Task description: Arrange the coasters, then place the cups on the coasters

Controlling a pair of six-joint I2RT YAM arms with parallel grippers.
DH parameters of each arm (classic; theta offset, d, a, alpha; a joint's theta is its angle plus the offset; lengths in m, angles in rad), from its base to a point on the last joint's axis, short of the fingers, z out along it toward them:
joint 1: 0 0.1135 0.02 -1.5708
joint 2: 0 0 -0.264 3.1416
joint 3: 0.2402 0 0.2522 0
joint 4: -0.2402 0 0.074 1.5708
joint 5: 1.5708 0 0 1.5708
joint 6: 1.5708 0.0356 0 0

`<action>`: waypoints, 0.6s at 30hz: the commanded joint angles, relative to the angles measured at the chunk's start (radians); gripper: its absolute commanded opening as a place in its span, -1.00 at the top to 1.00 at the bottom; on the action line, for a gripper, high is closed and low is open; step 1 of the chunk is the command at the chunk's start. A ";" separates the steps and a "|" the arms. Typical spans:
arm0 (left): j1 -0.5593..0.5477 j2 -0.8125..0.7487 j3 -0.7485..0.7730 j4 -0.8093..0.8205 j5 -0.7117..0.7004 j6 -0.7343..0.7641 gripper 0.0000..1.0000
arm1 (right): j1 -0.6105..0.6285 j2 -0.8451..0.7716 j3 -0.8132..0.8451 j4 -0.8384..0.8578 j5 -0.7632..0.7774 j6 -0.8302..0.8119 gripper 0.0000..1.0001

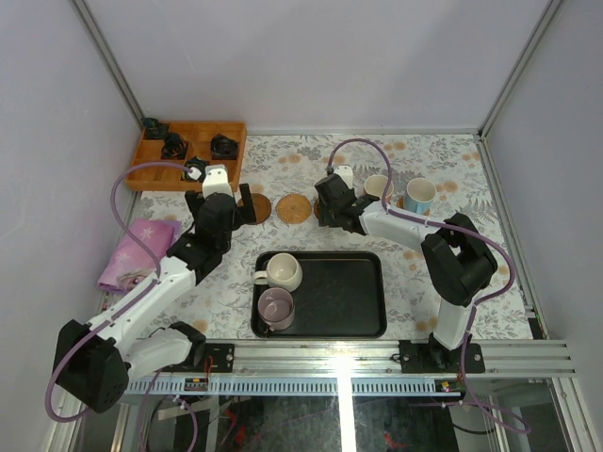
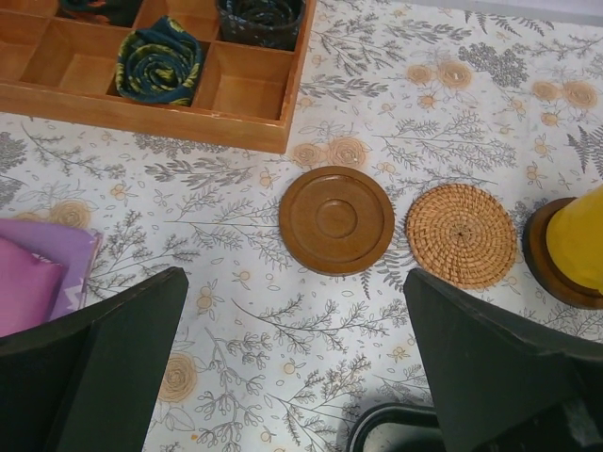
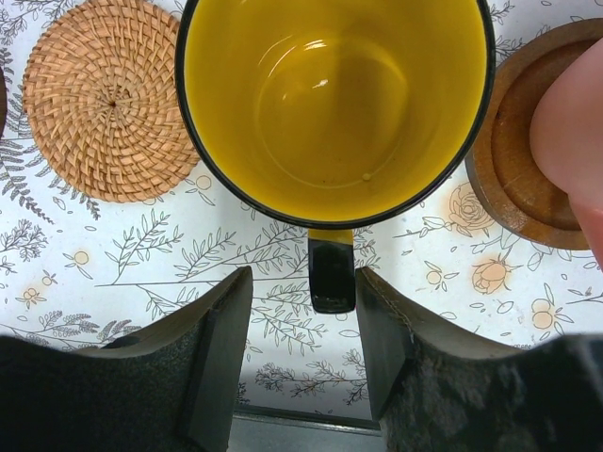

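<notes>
Showing cups (image 1: 283, 271): 2 on tray (image 1: 339, 292) | bare coasters (image 1: 294, 207): 2

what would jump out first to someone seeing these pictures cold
The yellow cup, filling the right wrist view, with its black handle inside the open right tool. Next, the black tray in the near middle of the top view, holding a cream cup and a lilac cup. Then a woven coaster beside a brown coaster, beyond the tray.
</notes>
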 commanded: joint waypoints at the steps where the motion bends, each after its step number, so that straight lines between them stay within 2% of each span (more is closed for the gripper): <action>1: 0.001 -0.059 0.011 0.001 -0.074 0.029 -0.99 | 0.005 -0.038 0.008 0.021 -0.003 0.013 -0.09; 11: 0.001 -0.063 0.016 -0.066 -0.079 0.021 -0.99 | 0.016 -0.010 0.039 0.010 -0.022 0.010 -0.10; 18: 0.002 -0.134 -0.039 0.019 -0.002 0.043 -0.99 | 0.016 -0.016 0.042 -0.002 -0.002 0.004 -0.10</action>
